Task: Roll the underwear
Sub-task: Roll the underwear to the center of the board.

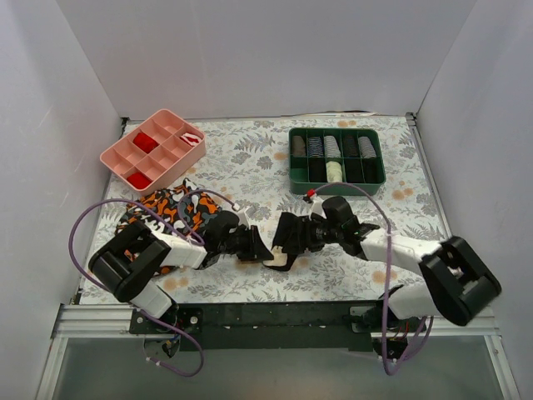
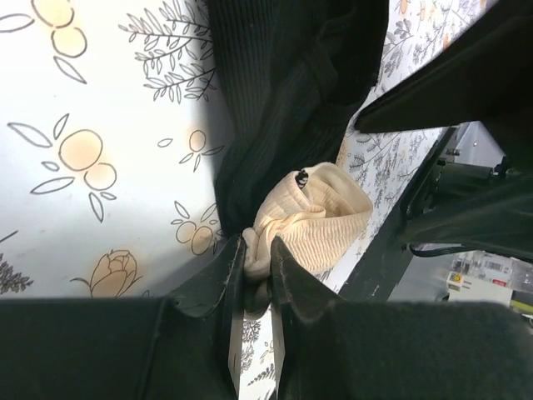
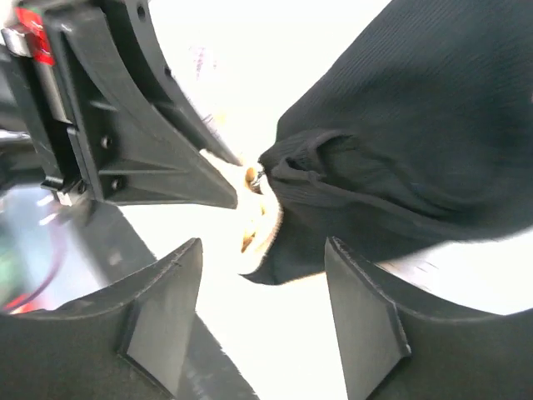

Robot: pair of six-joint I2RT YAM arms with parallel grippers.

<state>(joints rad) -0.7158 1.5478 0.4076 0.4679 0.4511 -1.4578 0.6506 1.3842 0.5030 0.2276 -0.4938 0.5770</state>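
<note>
The underwear (image 1: 289,242) is a small black garment with a cream waistband, lying bunched on the floral table between the two arms. My left gripper (image 1: 260,247) is shut on the cream waistband (image 2: 312,221); its fingertips (image 2: 231,258) pinch the fabric's edge. The black body (image 2: 283,92) stretches away from it. My right gripper (image 1: 305,236) is open, its fingers (image 3: 171,304) spread on either side of the black fabric (image 3: 400,142), just short of it. The left gripper's fingers (image 3: 141,142) show in the right wrist view.
A patterned orange, black and white cloth (image 1: 166,210) lies behind the left arm. A pink divided tray (image 1: 154,148) stands at the back left and a green divided bin (image 1: 336,156) at the back right. The table's near edge runs close below the grippers.
</note>
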